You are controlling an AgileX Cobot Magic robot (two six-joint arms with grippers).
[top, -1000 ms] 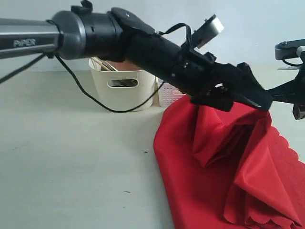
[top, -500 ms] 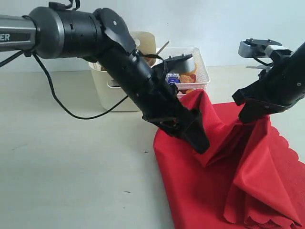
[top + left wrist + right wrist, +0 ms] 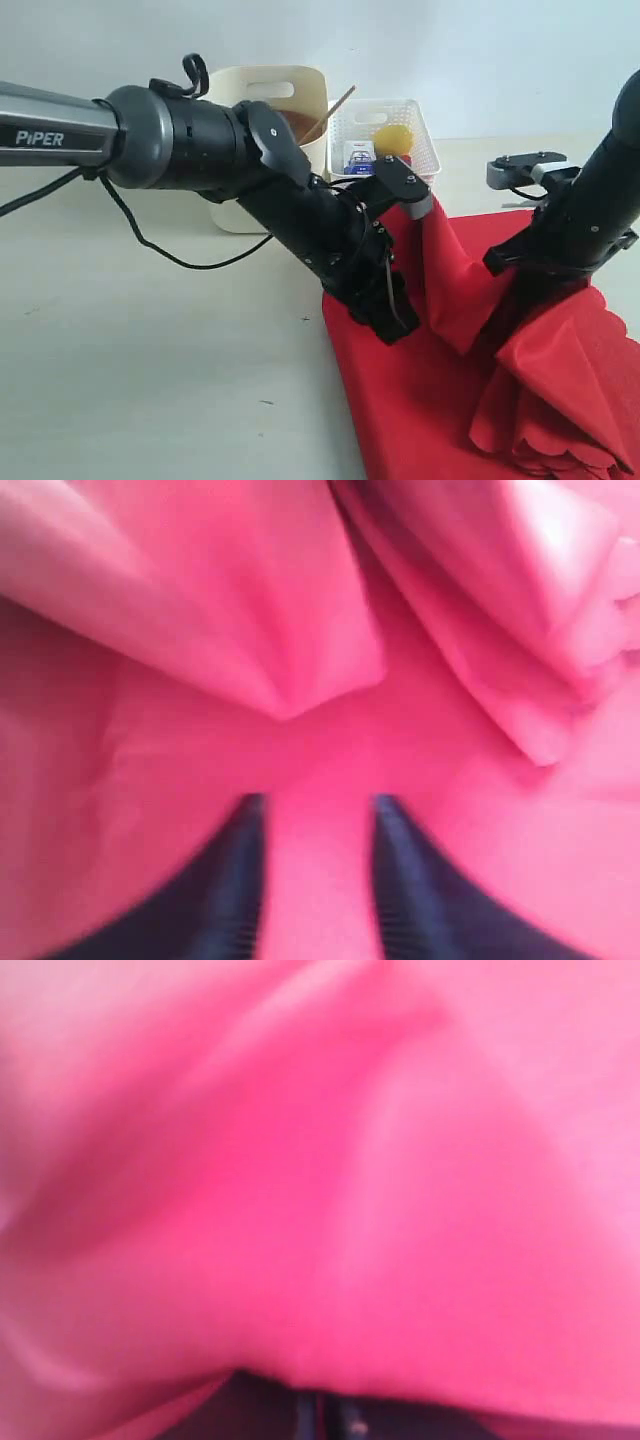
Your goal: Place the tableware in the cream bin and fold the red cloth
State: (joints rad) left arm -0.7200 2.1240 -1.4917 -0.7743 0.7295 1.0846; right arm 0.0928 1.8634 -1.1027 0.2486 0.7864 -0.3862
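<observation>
The red cloth (image 3: 420, 400) (image 3: 300, 630) (image 3: 300, 1160) lies rumpled on the table at the right, scalloped edge toward the front. My left gripper (image 3: 398, 322) (image 3: 315, 805) points down onto its left part, fingers apart, with flat cloth showing between them. My right gripper (image 3: 510, 268) (image 3: 320, 1400) is shut on a raised fold of the cloth, which drapes down from it. The cream bin (image 3: 285, 95) stands at the back behind my left arm. A brown plate (image 3: 300, 125) and a wooden chopstick (image 3: 335, 105) stick out of it. Other tableware is hidden.
A white lattice basket (image 3: 425, 140) stands right of the bin, holding a lemon (image 3: 392, 138) and a milk carton (image 3: 358, 155). My left arm (image 3: 200, 140) stretches across the table in front of the bin, its cable (image 3: 150, 245) hanging low.
My left arm has swung down from above the cloth to its left part, and its fingers have drawn closer together. My right gripper has sunk a little with the fold.
</observation>
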